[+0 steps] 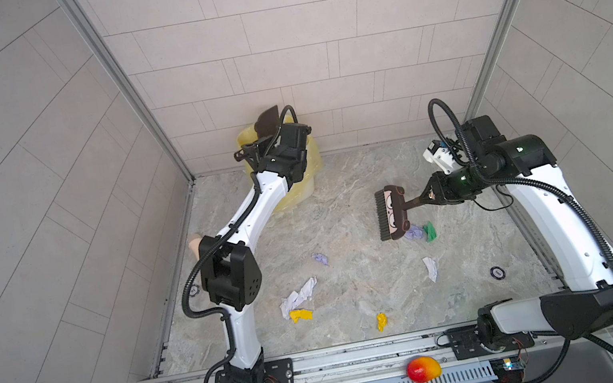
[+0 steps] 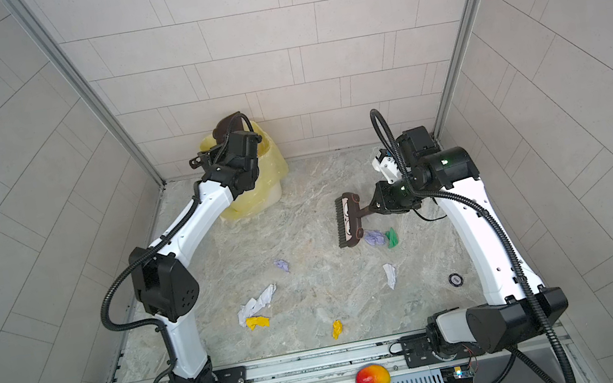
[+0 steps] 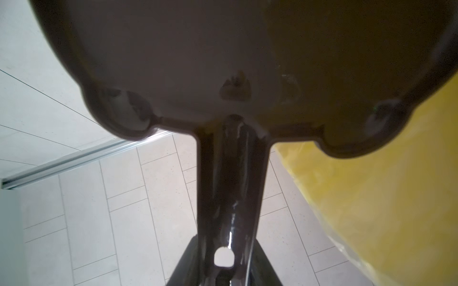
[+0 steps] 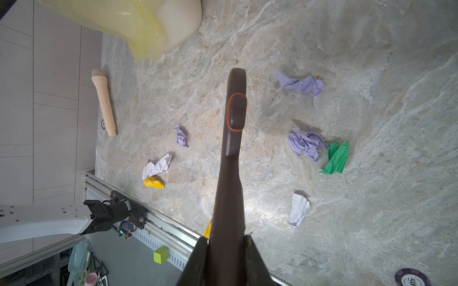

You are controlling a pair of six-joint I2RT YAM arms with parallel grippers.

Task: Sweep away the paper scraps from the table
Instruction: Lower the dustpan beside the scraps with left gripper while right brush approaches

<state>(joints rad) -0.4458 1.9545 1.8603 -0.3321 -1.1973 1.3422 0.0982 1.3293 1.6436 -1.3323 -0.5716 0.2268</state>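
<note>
several crumpled paper scraps (image 1: 299,295) are lying across the grey marble-patterned table (image 1: 340,203); right gripper (image 1: 428,194) is clenching the brown bristle brush (image 1: 391,212), left gripper (image 3: 226,265) is holding the brown plastic dustpan (image 3: 223,62) (over the yellow-lined bin (image 3: 371,198)), probably needing lowering first.

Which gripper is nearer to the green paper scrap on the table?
Right. The right gripper, shut on the brush, hangs just behind the green scrap; the left gripper holds the dustpan at the yellow-lined bin, far across the table.
</note>
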